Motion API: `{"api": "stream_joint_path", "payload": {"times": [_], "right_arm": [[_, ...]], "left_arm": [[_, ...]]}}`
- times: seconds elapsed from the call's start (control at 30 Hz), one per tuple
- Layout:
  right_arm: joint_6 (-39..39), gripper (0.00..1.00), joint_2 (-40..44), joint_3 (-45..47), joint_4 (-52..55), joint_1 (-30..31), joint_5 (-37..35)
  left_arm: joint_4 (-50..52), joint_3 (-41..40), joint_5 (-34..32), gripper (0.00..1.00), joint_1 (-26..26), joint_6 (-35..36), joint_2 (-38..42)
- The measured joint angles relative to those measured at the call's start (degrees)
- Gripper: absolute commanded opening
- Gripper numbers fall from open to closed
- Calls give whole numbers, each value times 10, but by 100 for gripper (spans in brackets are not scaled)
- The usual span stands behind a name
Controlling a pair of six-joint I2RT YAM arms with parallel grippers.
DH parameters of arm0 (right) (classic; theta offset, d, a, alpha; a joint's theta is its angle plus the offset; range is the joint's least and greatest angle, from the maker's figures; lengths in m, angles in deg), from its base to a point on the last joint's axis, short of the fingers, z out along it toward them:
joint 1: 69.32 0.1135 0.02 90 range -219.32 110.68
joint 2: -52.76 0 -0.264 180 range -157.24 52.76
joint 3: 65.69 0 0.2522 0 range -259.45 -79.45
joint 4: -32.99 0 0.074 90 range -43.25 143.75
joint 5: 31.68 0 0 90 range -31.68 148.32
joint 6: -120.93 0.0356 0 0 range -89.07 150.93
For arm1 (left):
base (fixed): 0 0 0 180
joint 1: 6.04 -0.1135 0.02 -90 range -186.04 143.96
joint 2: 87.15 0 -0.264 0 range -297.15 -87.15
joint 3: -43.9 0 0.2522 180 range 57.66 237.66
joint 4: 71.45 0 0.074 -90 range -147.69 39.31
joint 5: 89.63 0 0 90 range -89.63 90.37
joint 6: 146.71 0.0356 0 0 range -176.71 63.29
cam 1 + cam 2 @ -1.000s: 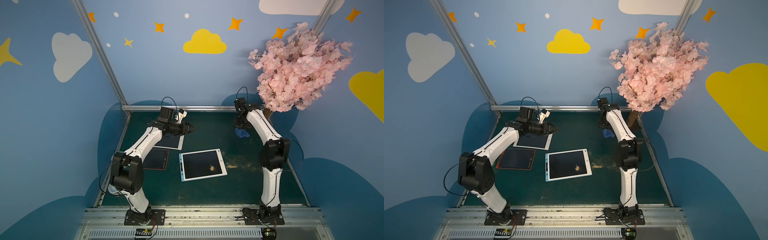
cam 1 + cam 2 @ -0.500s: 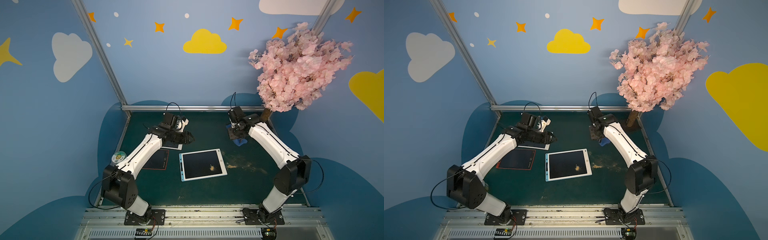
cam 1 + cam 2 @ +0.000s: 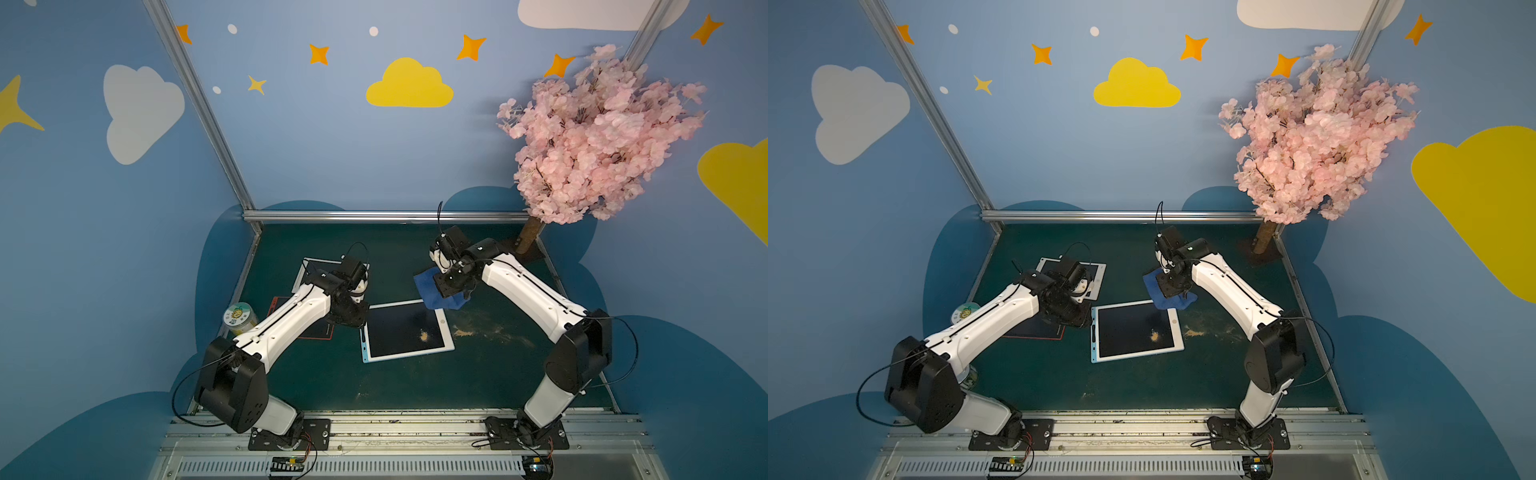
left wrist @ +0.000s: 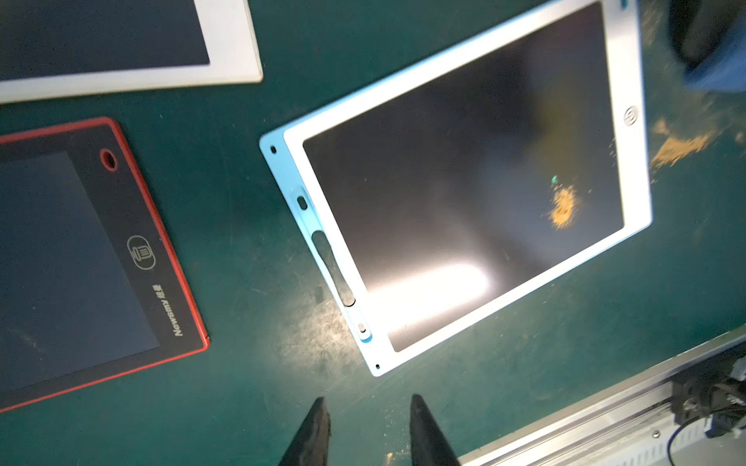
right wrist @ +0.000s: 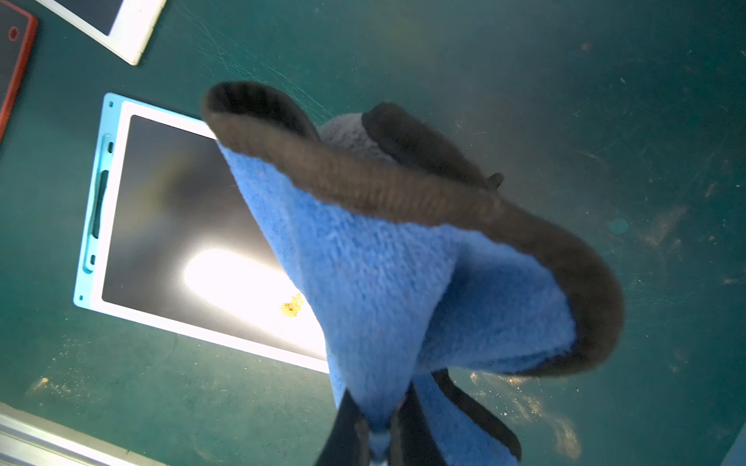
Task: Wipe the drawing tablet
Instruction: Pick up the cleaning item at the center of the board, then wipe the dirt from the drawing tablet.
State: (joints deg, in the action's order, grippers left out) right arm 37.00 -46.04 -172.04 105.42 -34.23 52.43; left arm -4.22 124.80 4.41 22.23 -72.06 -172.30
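Blue cloth (image 5: 383,290), pinched in right jaws, held over drawing tablet (image 3: 399,332) corner for wiping orange crumbs (image 4: 563,207). Left jaws parted, empty, near tablet edge, likely for bracing.

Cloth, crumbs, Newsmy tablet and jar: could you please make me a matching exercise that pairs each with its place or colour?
Things:
1. cloth
2. crumbs
3. Newsmy tablet
4. jar

Place or colour:
A. red frame
B. in the right fingers
C. on the screen of the middle tablet
D. by the left edge of the table

Pairs: 1-B, 2-C, 3-A, 4-D.
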Motion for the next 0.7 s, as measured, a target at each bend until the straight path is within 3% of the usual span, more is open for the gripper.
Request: {"api": "stream_joint_path", "payload": {"times": [0.27,0.7], "right_arm": [[-5,0,-11,-5,-1,10,19],[-6,0,-20,-13,4,33,25]], "left_arm": [[-21,-45,-13,31,11,-28,-57],[-75,-47,-49,32,15,-51,-137]]}}
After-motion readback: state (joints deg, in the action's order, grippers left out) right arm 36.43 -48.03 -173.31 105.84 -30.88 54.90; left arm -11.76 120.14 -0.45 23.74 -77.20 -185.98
